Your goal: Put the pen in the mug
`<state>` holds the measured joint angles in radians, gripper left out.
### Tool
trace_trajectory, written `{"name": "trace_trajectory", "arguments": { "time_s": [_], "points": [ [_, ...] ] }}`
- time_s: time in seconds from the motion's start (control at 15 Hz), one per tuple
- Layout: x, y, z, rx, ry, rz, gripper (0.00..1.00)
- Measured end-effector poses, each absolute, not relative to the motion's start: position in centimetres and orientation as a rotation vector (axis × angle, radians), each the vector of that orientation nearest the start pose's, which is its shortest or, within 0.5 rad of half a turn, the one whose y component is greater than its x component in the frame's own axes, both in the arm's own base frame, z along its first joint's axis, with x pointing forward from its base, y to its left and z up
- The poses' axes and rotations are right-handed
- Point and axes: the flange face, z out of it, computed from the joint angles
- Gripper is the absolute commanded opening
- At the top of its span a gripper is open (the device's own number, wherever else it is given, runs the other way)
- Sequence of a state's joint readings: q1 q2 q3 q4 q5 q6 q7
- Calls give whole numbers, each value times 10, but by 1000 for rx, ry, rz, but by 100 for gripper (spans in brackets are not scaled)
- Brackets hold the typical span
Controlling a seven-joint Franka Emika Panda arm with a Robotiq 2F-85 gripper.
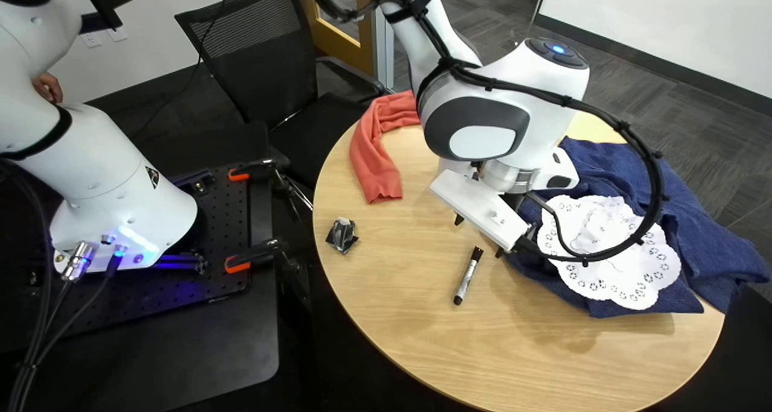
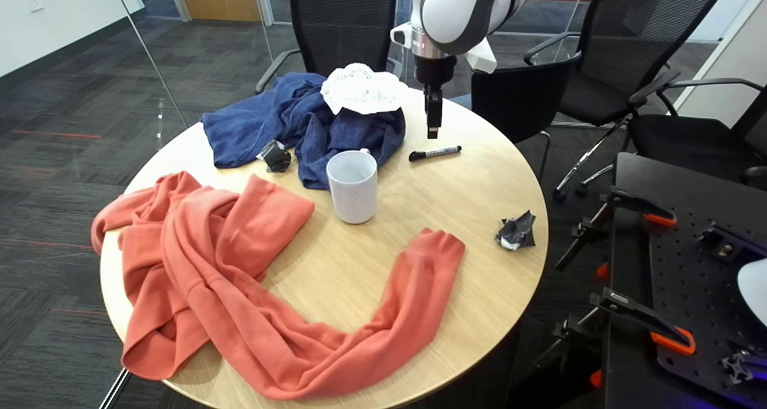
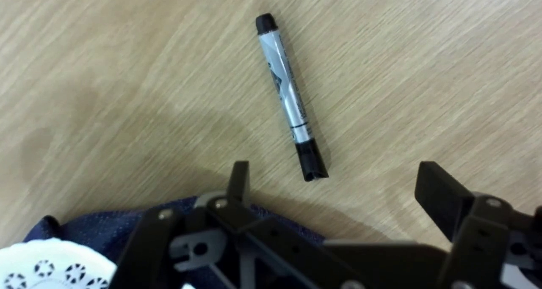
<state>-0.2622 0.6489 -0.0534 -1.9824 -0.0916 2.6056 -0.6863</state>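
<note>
The pen, a slim marker with black ends and a silver-white barrel, lies on the round table in both exterior views [image 1: 468, 277] [image 2: 442, 152]. It also shows in the wrist view [image 3: 283, 81]. My gripper [image 3: 332, 168] is open and empty, with its fingers wide apart. It hovers above the table near one black end of the pen, touching nothing; it shows in both exterior views [image 1: 479, 236] [image 2: 432, 130]. The white mug [image 2: 353, 190] stands upright, its handle mostly hidden behind it. In an exterior view the arm hides most of the mug [image 1: 451, 166].
A dark blue cloth [image 2: 263, 121] bears a white lacy doily [image 2: 362, 91]. An orange-red garment [image 2: 198, 265] spreads over the table's other side. A crumpled black object [image 2: 516, 232] lies near the table edge. Another small black object [image 2: 275, 156] sits by the blue cloth.
</note>
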Motion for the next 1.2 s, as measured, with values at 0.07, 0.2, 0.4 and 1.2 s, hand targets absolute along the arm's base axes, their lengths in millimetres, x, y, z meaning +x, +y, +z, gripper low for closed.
{"name": "trace_trajectory", "arguments": {
  "time_s": [0.07, 0.2, 0.4, 1.2],
  "points": [
    [573, -187, 126, -3114, -739, 100, 100],
    [575, -191, 114, -3115, -751, 112, 100],
    [579, -197, 97, -3113, -752, 128, 100],
    [589, -203, 56, -3078, -789, 140, 72]
  ]
}}
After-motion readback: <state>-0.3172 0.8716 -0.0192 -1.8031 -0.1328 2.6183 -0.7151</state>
